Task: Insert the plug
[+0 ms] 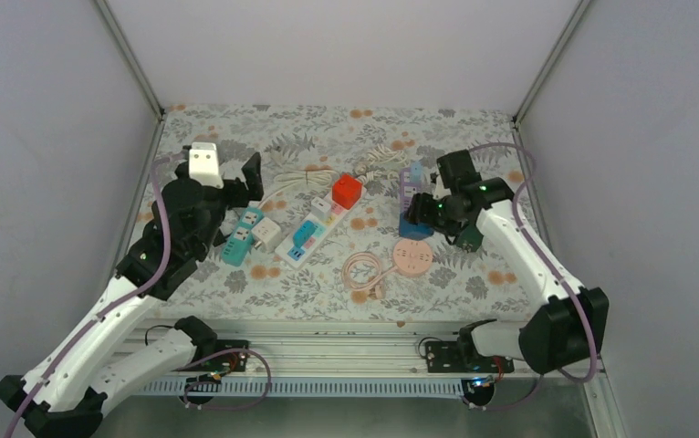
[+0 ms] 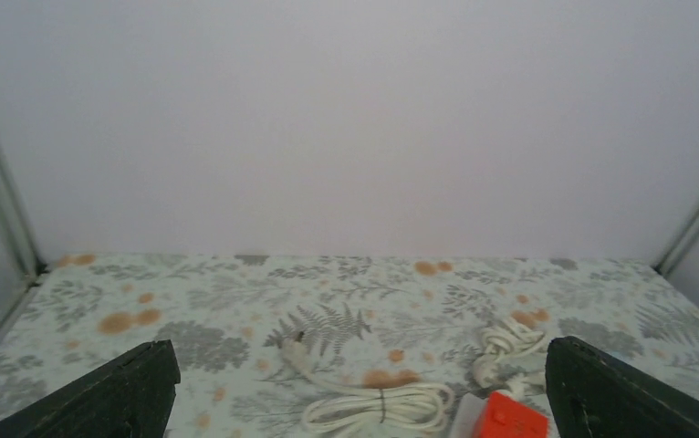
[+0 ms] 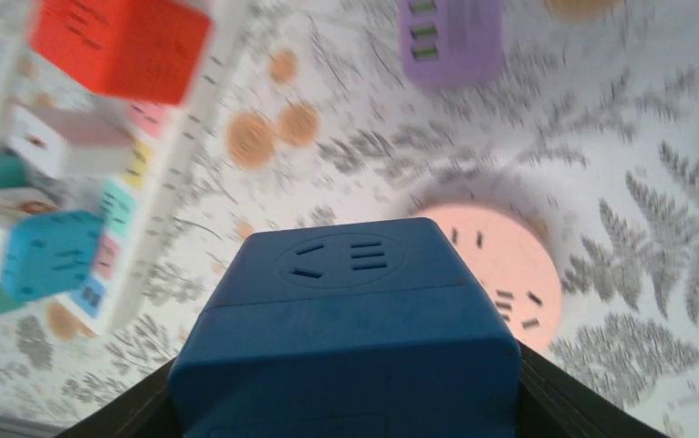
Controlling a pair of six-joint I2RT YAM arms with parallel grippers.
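Note:
My right gripper [image 1: 419,219] is shut on a dark blue cube plug adapter [image 3: 346,328] and holds it above the round pink socket disc [image 1: 413,256], which shows just beyond the cube in the right wrist view [image 3: 501,274]. A white power strip [image 1: 314,228] lies at the table's middle with a red cube plug [image 1: 347,191] in its far end, also seen from the right wrist [image 3: 118,46]. My left gripper [image 1: 251,179] is open and empty, raised left of the strip; its fingertips [image 2: 118,392] frame a coiled white cord [image 2: 382,401].
Teal and white adapters [image 1: 247,233] sit left of the strip. A purple adapter [image 1: 412,178] stands behind my right gripper. A pink coiled cable [image 1: 364,272] lies near the front. A knotted white cord [image 1: 378,162] lies at the back. Grey walls enclose the table.

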